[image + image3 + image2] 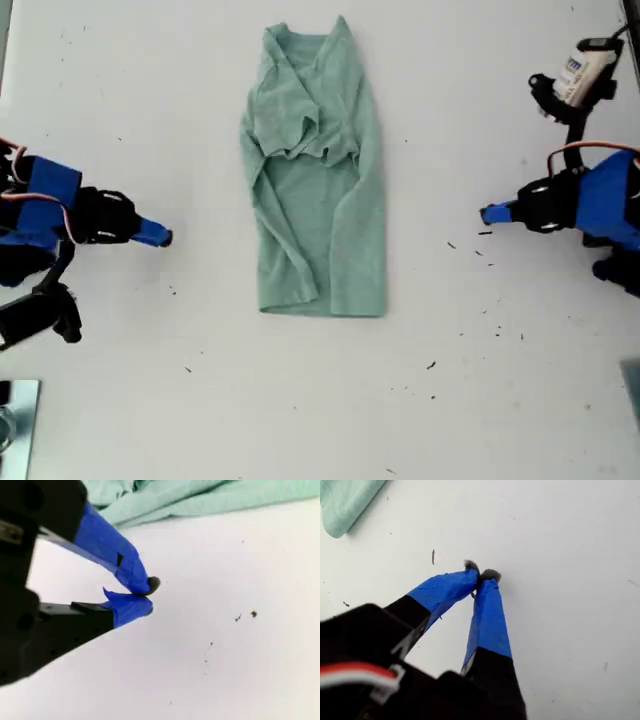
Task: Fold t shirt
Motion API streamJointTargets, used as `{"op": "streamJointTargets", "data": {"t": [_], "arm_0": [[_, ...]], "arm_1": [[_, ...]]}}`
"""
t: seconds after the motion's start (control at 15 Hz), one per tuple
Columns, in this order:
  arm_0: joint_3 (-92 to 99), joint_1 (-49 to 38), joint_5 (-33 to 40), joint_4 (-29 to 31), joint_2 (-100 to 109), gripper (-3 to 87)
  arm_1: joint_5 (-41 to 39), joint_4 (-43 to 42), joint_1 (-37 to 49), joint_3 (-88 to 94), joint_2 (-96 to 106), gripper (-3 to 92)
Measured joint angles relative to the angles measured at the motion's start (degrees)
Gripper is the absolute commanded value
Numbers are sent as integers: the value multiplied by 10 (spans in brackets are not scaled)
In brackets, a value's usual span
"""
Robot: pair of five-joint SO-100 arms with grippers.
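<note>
T shirt (pixel 318 200) is lying mid-tabletop (pixel 480 400), sides folded in to a long strip, bunched near the collar; crosswise folds are looking left to do. My first tool (pixel 481 575) and second tool (pixel 148 598) are sitting closed, empty.

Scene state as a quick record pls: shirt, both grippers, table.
t shirt: mint green, flat mid-table, sides folded in to a narrow strip, neck toward the exterior view's top
my first gripper: shut, empty, over bare table, clear of the shirt
my second gripper: shut, empty, near the shirt's edge, not touching
arms: one at each side of the exterior view, tips pointing toward the shirt
table: white, small dark specks
fold status: no crosswise fold yet
</note>
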Motion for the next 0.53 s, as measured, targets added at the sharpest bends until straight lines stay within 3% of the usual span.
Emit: {"op": "streamJointTargets", "data": {"t": [0.27, 0.4, 0.53], "arm_0": [[67, -12, -13, 1, 122, -3], [0, -10, -24, 14, 40, -3], [-210, 23, -33, 74, -169, -2]], "arm_1": [[12, 0, 1, 0, -3, 24], [41, -19, -30, -7, -43, 24], [57, -18, -52, -159, -225, 24]]}}
